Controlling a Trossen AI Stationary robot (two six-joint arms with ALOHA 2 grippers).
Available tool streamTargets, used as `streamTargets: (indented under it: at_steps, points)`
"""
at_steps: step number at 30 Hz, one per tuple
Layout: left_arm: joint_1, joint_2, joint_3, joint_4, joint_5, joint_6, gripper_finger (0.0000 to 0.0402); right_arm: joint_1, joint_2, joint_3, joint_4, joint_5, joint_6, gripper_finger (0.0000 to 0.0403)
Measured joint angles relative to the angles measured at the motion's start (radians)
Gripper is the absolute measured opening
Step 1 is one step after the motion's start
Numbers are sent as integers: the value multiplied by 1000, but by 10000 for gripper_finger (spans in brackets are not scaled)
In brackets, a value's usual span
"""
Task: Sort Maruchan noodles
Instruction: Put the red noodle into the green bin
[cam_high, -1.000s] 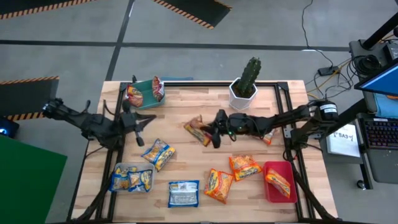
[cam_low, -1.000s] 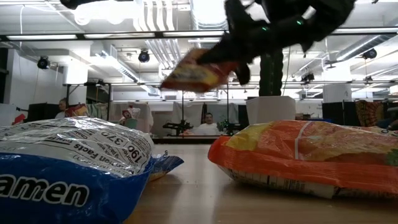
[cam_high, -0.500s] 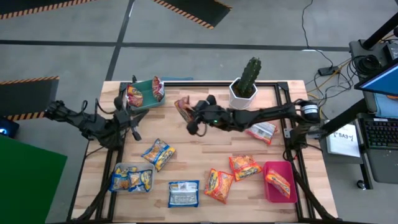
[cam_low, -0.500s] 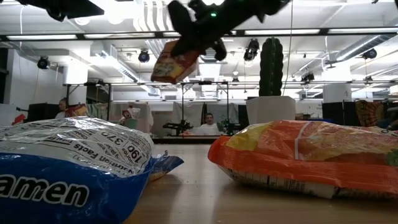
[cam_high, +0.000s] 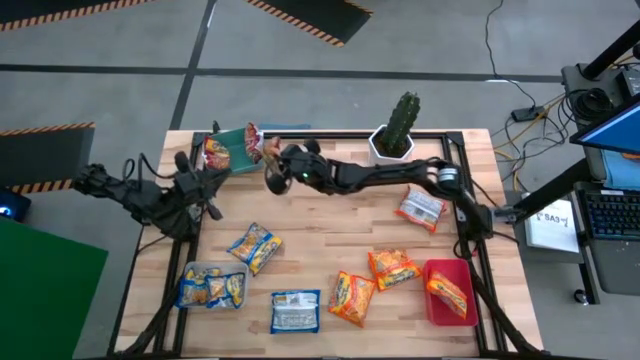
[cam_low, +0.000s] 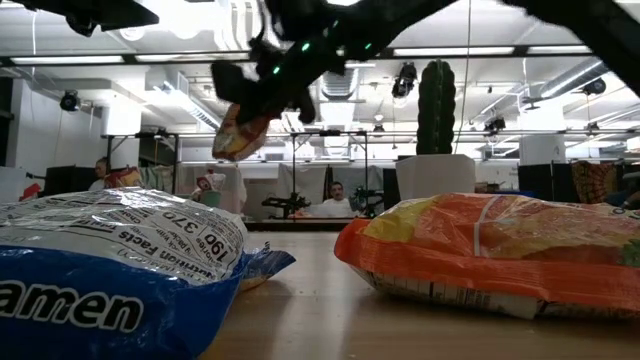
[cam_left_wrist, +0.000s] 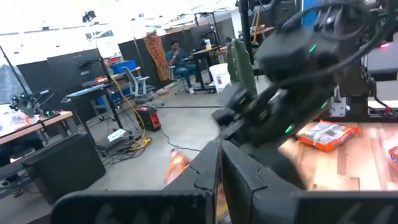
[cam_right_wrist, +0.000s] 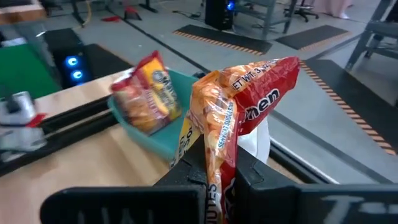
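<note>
High view, right gripper (cam_high: 272, 163): we see it reached across the table to the green tray (cam_high: 240, 158) at the far left corner, clamped on a red-silver packet (cam_high: 268, 151).
High view, left gripper (cam_high: 205, 180): we log it near the left edge, beside the green tray; whether the fingers are parted we cannot tell here.
High view, packets: crinkly flat rectangles lie scattered. Three blue-yellow ones lie in the clear tray (cam_high: 190, 272), one orange one in the pink tray (cam_high: 434, 305), others loose on the boards.
High view, surface: pale wooden plank table (cam_high: 330, 250) with a dark frame; a cactus (cam_high: 403, 118) stands in a white pot at the far edge.
Low view: a blue-and-silver packet (cam_low: 110, 270) and an orange packet (cam_low: 490, 250), both glossy and wrinkled, fill the foreground, cut off at the edges. The held packet hangs above them. Ceiling lights and a seated person (cam_low: 332, 200) show beyond.
Left wrist view: we find the dark fingers pressed together with nothing between them; the other arm blurs the middle.
Right wrist view: the red-silver packet, with creased film and part of its printed lettering showing, is pinched between the fingers; the green tray holds another packet (cam_right_wrist: 146, 93).
</note>
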Motion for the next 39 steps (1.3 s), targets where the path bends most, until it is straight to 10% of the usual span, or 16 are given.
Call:
streamTargets:
  at_steps: [16, 39]
  points:
    - [0, -16, -1, -16, 3, 9, 0, -35, 407, 570, 10, 0, -196, 13]
    - [0, -17, -1, -34, 3, 14, 0, -69, 424, 543, 73, -6, -225, 13]
